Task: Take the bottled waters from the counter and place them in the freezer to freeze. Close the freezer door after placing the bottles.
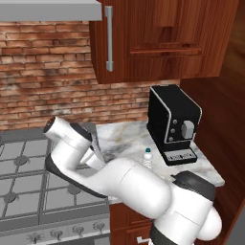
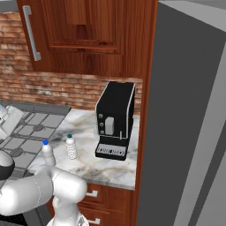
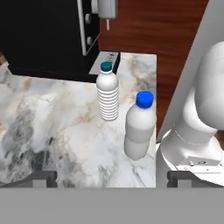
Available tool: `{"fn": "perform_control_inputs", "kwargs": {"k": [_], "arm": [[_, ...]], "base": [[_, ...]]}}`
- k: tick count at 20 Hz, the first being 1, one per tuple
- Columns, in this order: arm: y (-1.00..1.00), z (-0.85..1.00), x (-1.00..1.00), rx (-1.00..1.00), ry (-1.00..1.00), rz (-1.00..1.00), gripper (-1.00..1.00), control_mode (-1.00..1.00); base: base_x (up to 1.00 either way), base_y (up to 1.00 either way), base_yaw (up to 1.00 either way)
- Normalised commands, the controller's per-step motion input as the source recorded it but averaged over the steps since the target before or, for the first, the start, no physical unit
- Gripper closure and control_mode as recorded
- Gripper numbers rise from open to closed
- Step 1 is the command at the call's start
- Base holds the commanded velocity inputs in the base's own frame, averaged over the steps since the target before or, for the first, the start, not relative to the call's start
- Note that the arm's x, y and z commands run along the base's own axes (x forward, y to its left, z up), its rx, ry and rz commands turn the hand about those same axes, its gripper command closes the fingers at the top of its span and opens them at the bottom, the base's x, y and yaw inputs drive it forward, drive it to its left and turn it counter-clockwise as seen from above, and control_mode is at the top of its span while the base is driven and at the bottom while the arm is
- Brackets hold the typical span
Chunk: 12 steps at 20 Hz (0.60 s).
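The end effector is wide open above the counter, holding nothing; two bottled waters stand upright near the coffee machine.

Glossy white arm of rounded, bulbous shells. Dark grey to black bands at joints. Smooth casing, with no cables to be made out. Two small dark finger tips.
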Motion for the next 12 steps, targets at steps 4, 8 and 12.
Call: {"fn": "perform_control_inputs", "kwargs": {"k": [4, 8, 12], "arm": [[0.00, -0.58, 0.00, -0.15, -0.08, -0.23, -1.00, -1.00], [-0.01, -0.30, -0.02, -0.09, -0.06, -0.19, -1.00, -1.00], [-0.02, -0.02, -0.26, -0.14, 0.00, -0.25, -1.00, -1.00]], "base": [[0.00, 0.00, 0.00], [0.00, 0.00, 0.00], [0.00, 0.00, 0.00]]}}
